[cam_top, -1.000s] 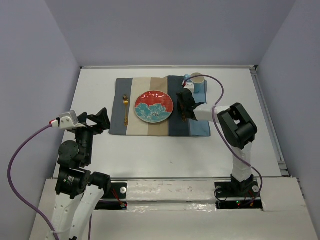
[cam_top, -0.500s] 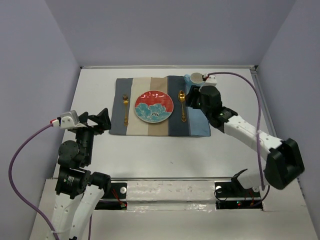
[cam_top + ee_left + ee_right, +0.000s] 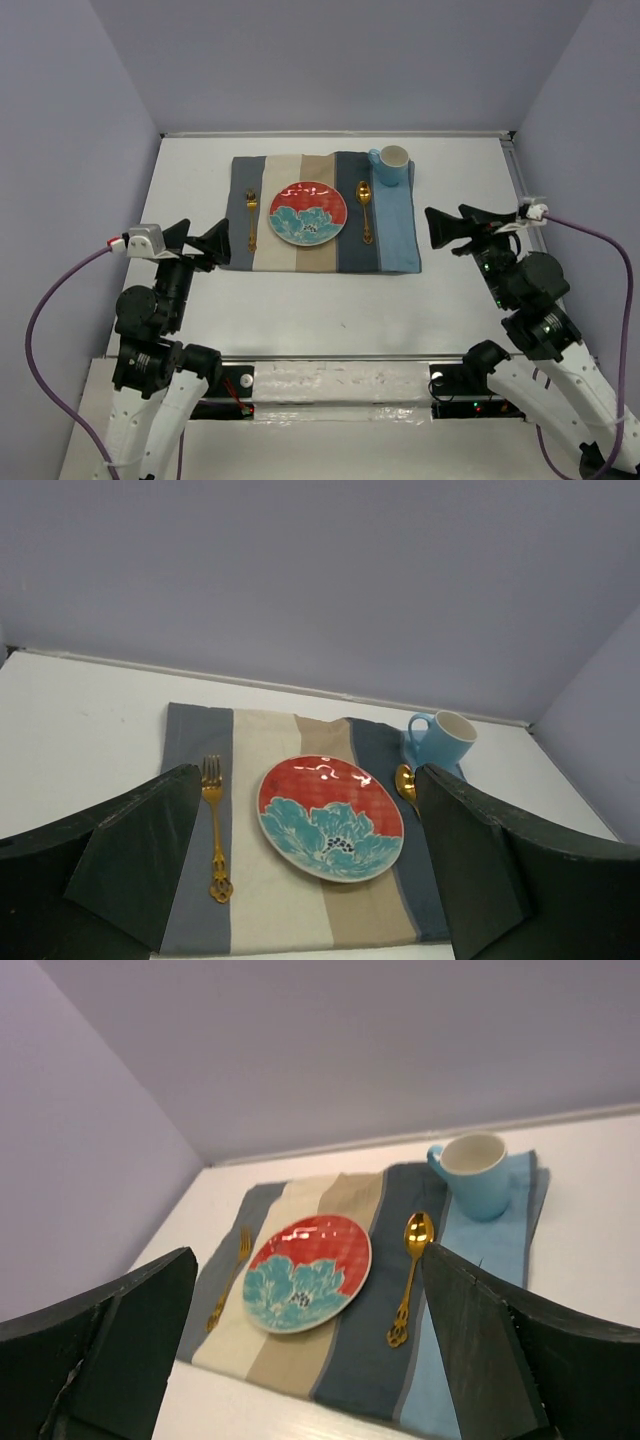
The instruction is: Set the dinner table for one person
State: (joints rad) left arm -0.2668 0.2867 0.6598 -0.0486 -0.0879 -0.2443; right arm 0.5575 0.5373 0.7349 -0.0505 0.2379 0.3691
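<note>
Retracted off the mat (image 3: 396,245), the right hand (image 3: 441,229) gapes wide, empty; a careless return swing could topple the mug (image 3: 392,166).

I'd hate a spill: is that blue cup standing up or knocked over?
Upright. The blue cup stands on its base on the striped mat, open rim facing up.

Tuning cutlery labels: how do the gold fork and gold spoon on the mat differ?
The fork ends in tines; the spoon in an oval bowl. The fork lies left of the plate on a grey stripe; the spoon right of it on a darker stripe, nearer the mug. Both are gold and lie parallel, heads at the far end.
</note>
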